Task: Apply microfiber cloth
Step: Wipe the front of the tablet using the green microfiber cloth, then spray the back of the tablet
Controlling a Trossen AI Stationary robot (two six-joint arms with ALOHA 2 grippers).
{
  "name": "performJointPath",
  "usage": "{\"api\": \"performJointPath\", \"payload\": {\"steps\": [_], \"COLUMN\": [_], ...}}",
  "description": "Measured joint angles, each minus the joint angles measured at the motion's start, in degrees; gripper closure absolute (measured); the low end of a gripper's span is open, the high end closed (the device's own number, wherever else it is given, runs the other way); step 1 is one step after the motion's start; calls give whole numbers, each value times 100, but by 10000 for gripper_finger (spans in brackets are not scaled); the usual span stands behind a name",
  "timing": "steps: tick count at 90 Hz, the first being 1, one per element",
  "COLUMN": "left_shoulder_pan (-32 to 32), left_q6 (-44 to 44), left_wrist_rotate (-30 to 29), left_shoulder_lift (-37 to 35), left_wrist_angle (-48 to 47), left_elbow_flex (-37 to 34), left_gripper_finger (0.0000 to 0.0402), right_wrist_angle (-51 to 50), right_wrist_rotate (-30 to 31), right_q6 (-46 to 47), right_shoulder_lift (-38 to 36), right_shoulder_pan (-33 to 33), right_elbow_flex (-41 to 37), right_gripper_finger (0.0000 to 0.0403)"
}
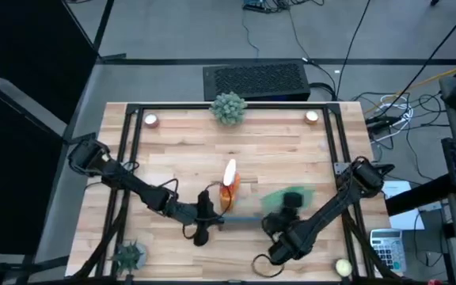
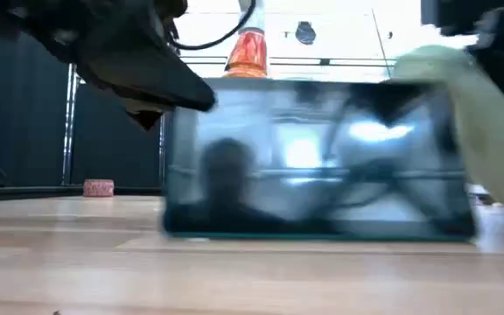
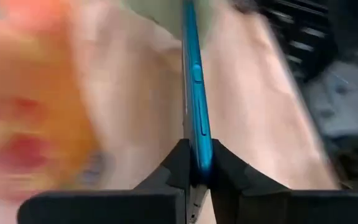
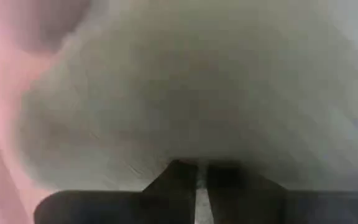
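- The left gripper (image 3: 196, 177) held the tablet (image 2: 318, 162) on edge near the table's middle, its jaws pinched tight on the teal rim at the tablet's left end.
- The tablet stood upright on its long edge on the wooden table (image 1: 291, 142), its dark screen facing the near side and filling most of the low view.
- The right gripper (image 4: 196, 171) had its jaws narrowly closed on the microfiber cloth (image 1: 279, 198), which bunched at the tablet's right end, on the far side of its edge line.
- In the low view the cloth (image 2: 484, 114) hung past the tablet's right edge.
- An orange bottle (image 1: 229, 184) stood just behind the tablet, near the left gripper.
- The far half of the table lay bare up to a spiky plant (image 1: 229, 108) at the far edge; a second plant (image 1: 129, 255) sat at the near left corner.
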Motion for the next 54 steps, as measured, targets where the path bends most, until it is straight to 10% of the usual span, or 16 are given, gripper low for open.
{"api": "performJointPath", "payload": {"steps": [54], "left_shoulder_pan": [-33], "left_q6": [41], "left_wrist_rotate": [-151], "left_shoulder_lift": [-70], "left_wrist_angle": [-20], "left_elbow_flex": [0], "left_gripper_finger": [386], "right_wrist_angle": [926], "right_wrist_rotate": [-1437], "right_q6": [2088], "right_shoulder_lift": [-1608], "right_shoulder_pan": [322], "right_elbow_flex": [3], "right_gripper_finger": [208]}}
